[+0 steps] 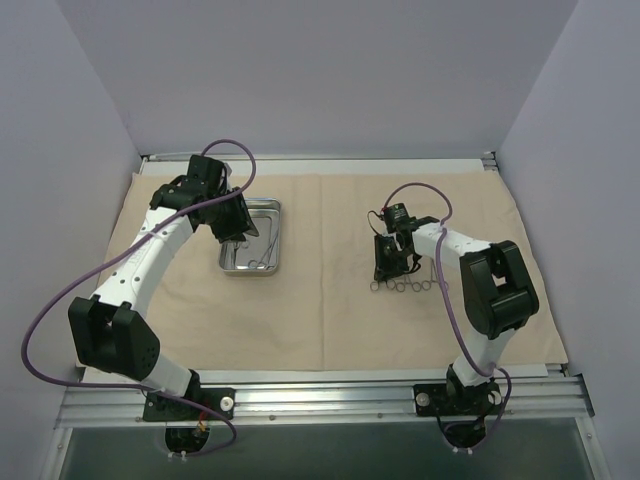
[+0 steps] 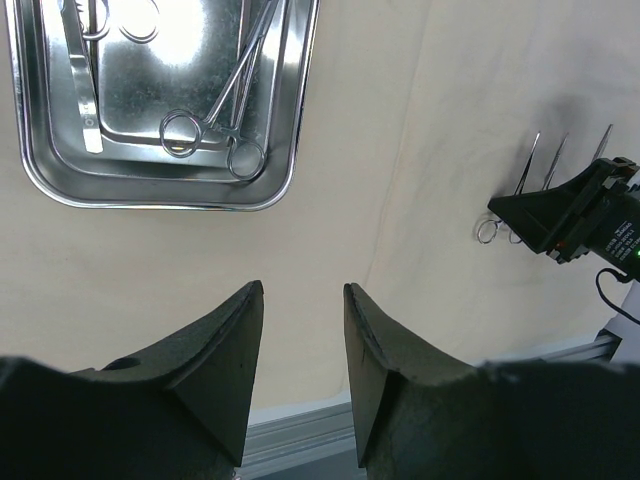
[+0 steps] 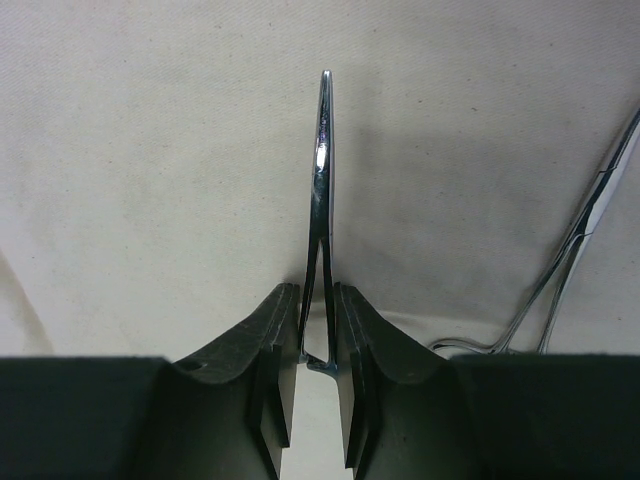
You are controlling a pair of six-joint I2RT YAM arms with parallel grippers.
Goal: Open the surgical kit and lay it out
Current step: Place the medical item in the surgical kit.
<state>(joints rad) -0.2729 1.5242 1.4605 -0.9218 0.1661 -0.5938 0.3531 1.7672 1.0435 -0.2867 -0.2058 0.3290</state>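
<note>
The beige cloth wrap lies spread flat over the table. Its steel tray stands at the back left with several forceps in it. My left gripper hangs over the tray's left side, open and empty; in its wrist view the gripper shows only bare cloth between the fingers. My right gripper is shut on a thin silver forceps, held low over the cloth. Beside it lie laid-out forceps, one of them a forceps to its right.
A metal rail runs along the table's near edge, just past the cloth's front hem. Pale walls close in the back and both sides. Purple cables loop off both arms.
</note>
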